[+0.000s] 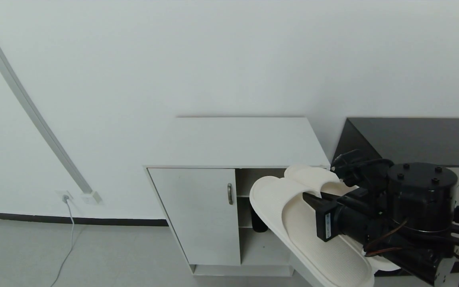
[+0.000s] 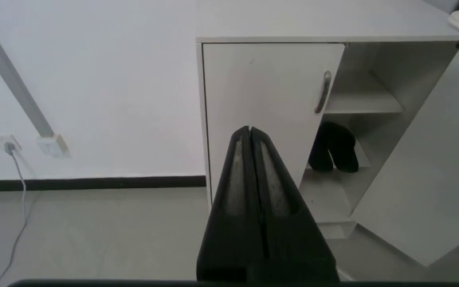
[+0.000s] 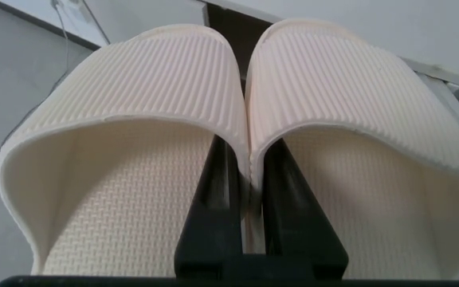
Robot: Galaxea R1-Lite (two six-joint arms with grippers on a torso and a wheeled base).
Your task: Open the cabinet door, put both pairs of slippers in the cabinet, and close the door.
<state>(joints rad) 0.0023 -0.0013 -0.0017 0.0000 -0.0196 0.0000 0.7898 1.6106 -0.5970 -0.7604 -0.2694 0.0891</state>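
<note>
While the right gripper [image 3: 247, 171] clamps the inner edges of the 2 cream slippers [image 1: 281, 199], holding them side by side before the open right half of the white cabinet [image 1: 237, 139], a dark pair [image 2: 335, 147] sits inside below the upper shelf. The left gripper [image 2: 249, 137], fingers pressed together and empty, faces the closed left door [image 2: 261, 88].

Well to the left of your right gripper [image 1: 312, 199], a pale cable duct [image 1: 26, 99] slants down the white wall [image 1: 229, 56] to a small white box [image 1: 93, 197]. Just beside that box is a wall socket [image 1: 64, 195], and its grey cord [image 1: 68, 247] trails onto the grey floor [image 1: 22, 255]. A dark skirting strip [image 1: 70, 219] runs along the wall's foot. Beyond the gripper and to its right, a black-topped unit [image 1: 416, 139] stands against the wall.
</note>
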